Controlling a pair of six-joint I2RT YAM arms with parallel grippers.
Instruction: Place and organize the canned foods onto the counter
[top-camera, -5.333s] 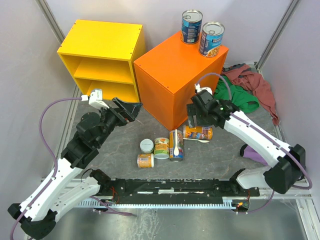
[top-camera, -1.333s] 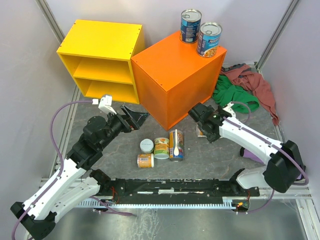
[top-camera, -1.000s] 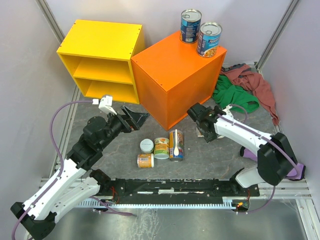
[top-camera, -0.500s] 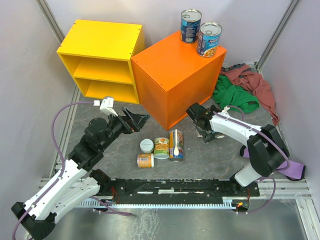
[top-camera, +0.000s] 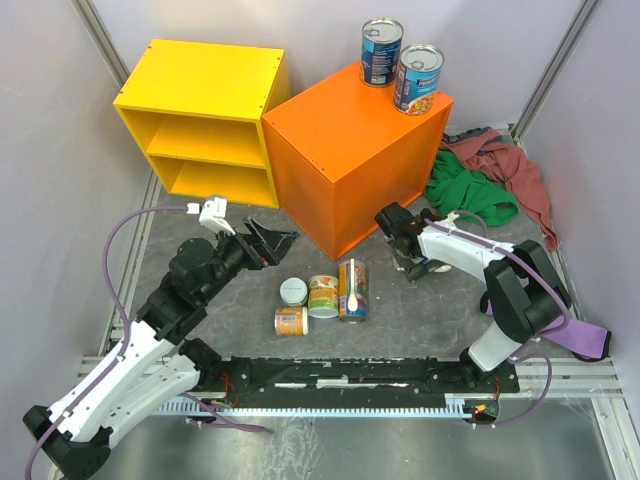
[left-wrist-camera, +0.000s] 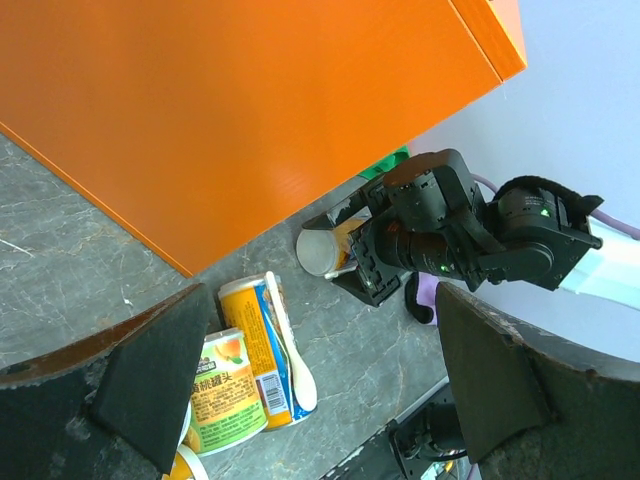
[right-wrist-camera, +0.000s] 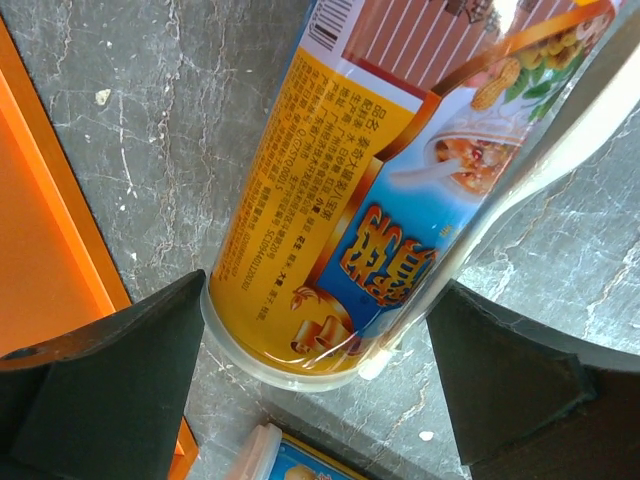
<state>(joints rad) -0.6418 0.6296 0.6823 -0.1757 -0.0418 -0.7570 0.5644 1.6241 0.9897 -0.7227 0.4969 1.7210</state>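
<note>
Two tall blue canned foods (top-camera: 382, 52) (top-camera: 419, 78) stand on the orange counter (top-camera: 340, 150) at its far right corner. Several more cans sit on the grey floor: a white-lidded one (top-camera: 293, 291), an orange one (top-camera: 290, 321), a green-label one (top-camera: 323, 296) (left-wrist-camera: 225, 385) and a yellow-blue one (top-camera: 352, 290) (left-wrist-camera: 265, 345). Another yellow-blue can (right-wrist-camera: 400, 190) (left-wrist-camera: 325, 250) lies on its side. My right gripper (top-camera: 408, 255) (right-wrist-camera: 318, 300) is open and straddles its end, fingers close to both sides. My left gripper (top-camera: 270, 240) (left-wrist-camera: 322, 300) hangs open and holds nothing, left of the counter's near corner.
A yellow open shelf unit (top-camera: 205, 120) stands left of the counter. Green (top-camera: 470, 195) and red (top-camera: 500, 160) cloths lie at the right, and a purple object (top-camera: 590, 340) behind the right arm. A white spoon (top-camera: 352, 285) rests on the yellow-blue can lying beside the green-label one.
My right gripper has settled lower over the lying can while its arm folded back, and its jaws have narrowed a little. The left arm has crept slightly forward.
</note>
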